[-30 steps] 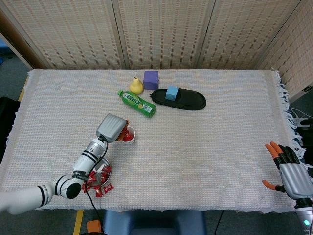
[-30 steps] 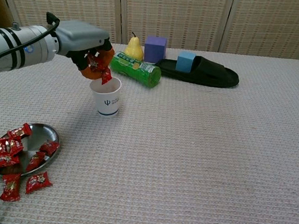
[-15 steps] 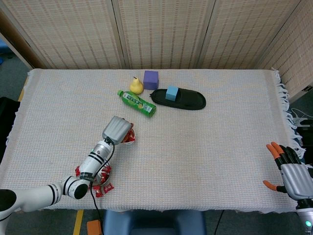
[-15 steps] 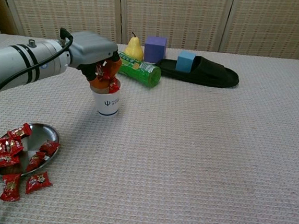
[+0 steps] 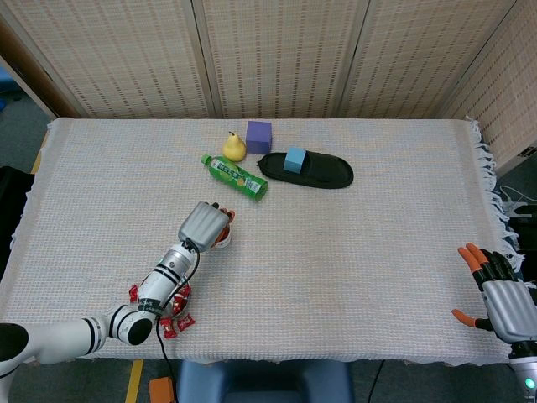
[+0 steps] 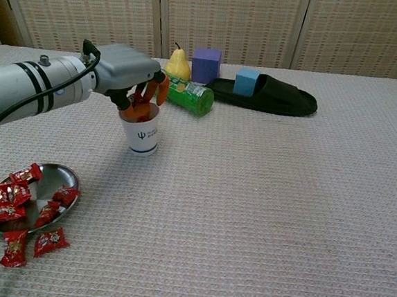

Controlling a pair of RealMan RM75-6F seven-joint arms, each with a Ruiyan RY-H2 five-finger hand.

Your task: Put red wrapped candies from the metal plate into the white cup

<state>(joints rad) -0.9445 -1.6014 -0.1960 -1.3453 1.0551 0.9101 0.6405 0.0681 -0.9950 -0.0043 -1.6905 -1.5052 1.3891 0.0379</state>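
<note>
The left robot hand [image 6: 131, 80] hovers right over the white cup [image 6: 140, 129], orange-tipped fingers [image 6: 161, 90] spread apart, nothing pinched between them. Red shows inside the cup, just under the fingers. The cup stands upright on the counter [image 6: 263, 210], which is covered in a pale woven cloth with a fringe at its right edge.

Down at the near left corner sits the metal plate [image 6: 62, 174], with red candies [image 6: 5, 201] heaped on its left side and a few more lying on the cloth just in front of it.

Over on the far right edge, the right robot hand [image 5: 501, 300] hangs off the counter, fingers splayed, holding nothing.

At the back of the counter: a green bottle [image 6: 184, 92] on its side just behind the cup, a yellow pear [image 6: 178, 65], a purple cube [image 6: 206, 65], and a black slipper [image 6: 272, 97] with a blue cube [image 6: 247, 81] resting on it.

Behind it all, tan woven screen panels [image 5: 277, 54] wall off the room.
</note>
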